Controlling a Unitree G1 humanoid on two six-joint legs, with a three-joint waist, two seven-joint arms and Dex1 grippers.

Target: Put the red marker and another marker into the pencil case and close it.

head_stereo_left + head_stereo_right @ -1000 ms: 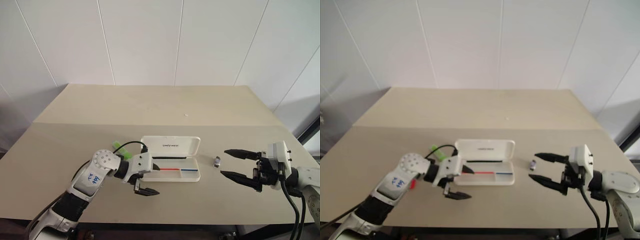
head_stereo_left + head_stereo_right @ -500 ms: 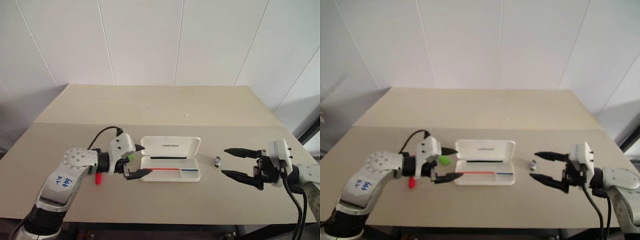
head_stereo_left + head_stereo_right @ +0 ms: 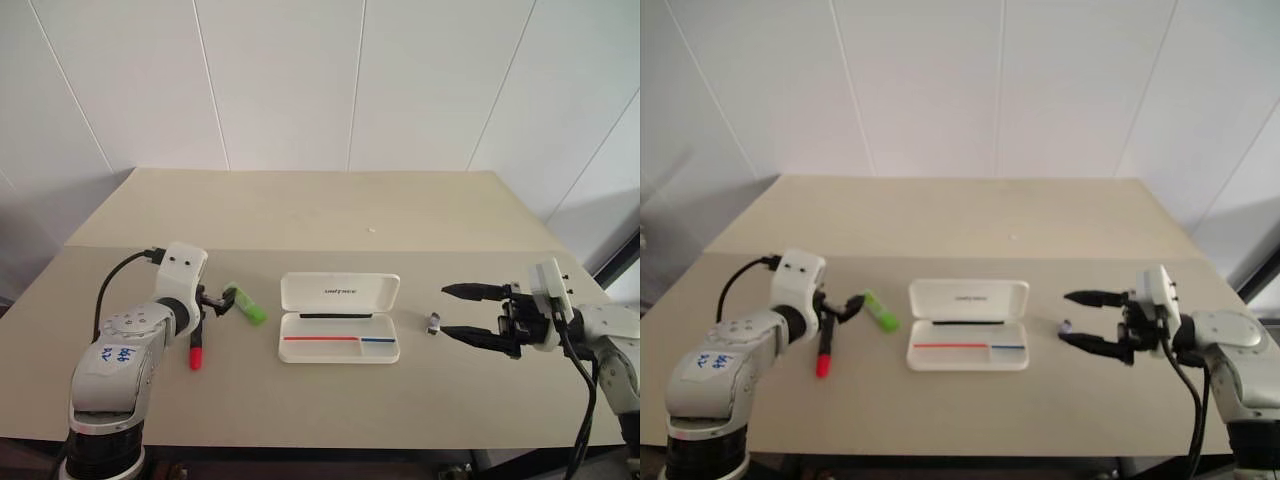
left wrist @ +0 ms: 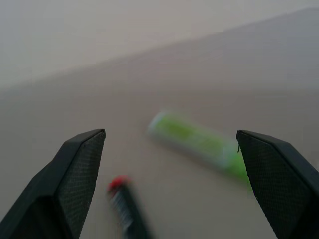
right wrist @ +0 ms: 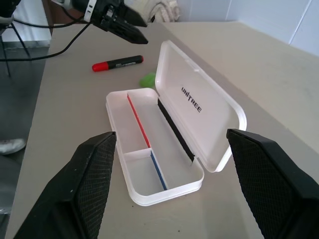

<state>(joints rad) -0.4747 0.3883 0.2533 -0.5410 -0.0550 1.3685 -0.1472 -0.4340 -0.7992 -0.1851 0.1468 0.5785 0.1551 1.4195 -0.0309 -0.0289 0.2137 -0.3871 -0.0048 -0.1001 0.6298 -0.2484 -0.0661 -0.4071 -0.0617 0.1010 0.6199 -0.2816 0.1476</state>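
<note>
lying just beyond the open, empty left tool (image 3: 213,301): green marker (image 3: 244,303), red marker (image 3: 196,349)

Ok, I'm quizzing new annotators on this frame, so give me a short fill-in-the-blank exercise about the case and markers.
1. The lid of the pencil case stands ____.
2. The green marker lies on the table, on the case's ____ side as the robot sees it.
3. The cap of the marker beside the green one is ____.
4. The case holds ____ markers.

Missing words: open; left; red; no
</note>
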